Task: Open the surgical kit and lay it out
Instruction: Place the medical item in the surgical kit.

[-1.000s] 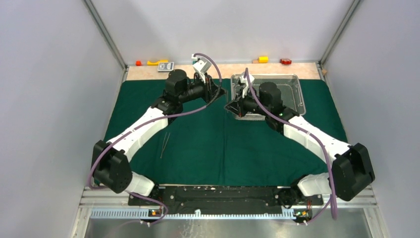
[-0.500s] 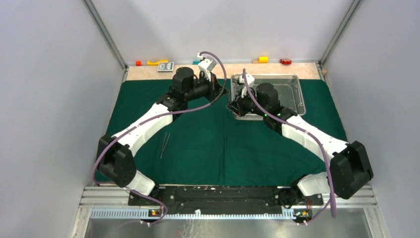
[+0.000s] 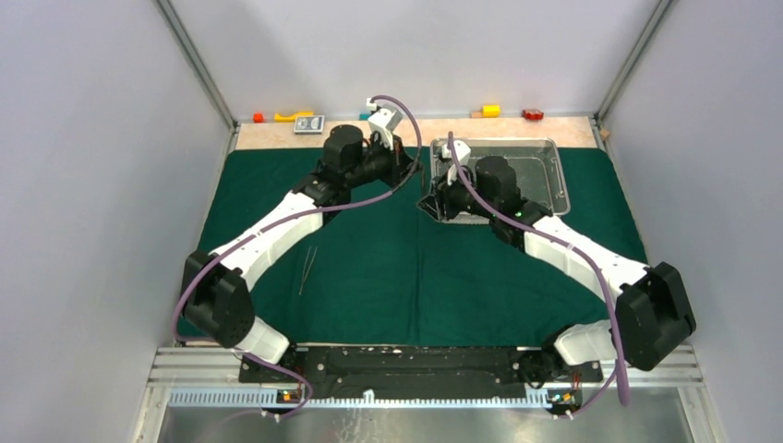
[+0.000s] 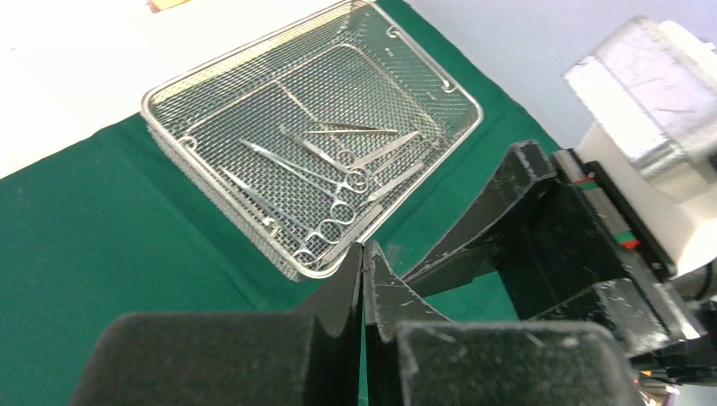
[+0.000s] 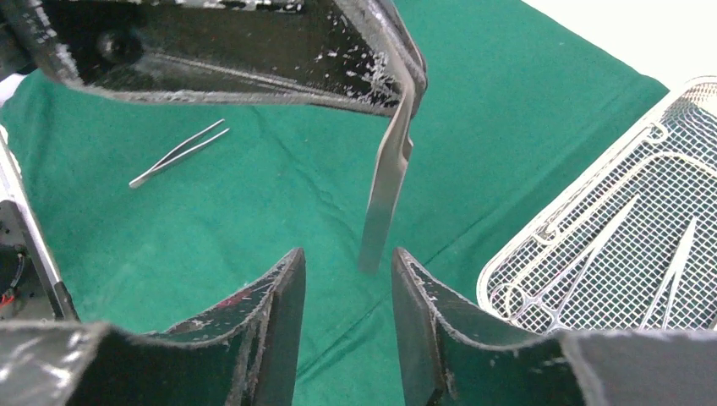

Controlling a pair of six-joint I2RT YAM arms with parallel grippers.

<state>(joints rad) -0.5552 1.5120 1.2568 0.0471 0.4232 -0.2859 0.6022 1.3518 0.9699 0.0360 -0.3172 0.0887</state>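
Note:
The dark green cloth [image 3: 388, 268] is spread across the table. The wire-mesh tray [image 3: 557, 180] sits on it at the back right, and several steel instruments [image 4: 338, 169] lie in the tray [image 4: 169, 89]. One pair of tweezers [image 3: 307, 266] lies on the cloth at the left [image 5: 177, 152]. My left gripper [image 3: 413, 171] is shut on a flat steel instrument [image 5: 386, 199], which hangs down from its fingertips [image 4: 363, 247]. My right gripper [image 5: 347, 252] stands open just below, its fingers either side of the instrument's lower end without touching it.
Small coloured blocks [image 3: 490, 110] and a small grey box [image 3: 309, 123] sit on the bare wooden strip [image 3: 268, 137] behind the cloth. Both arms meet near the tray's left edge [image 5: 541, 228]. Grey walls close in the sides.
My right gripper has opened and let go of the flat instrument. My left gripper has shut on it, after shifting slightly right towards the tray.

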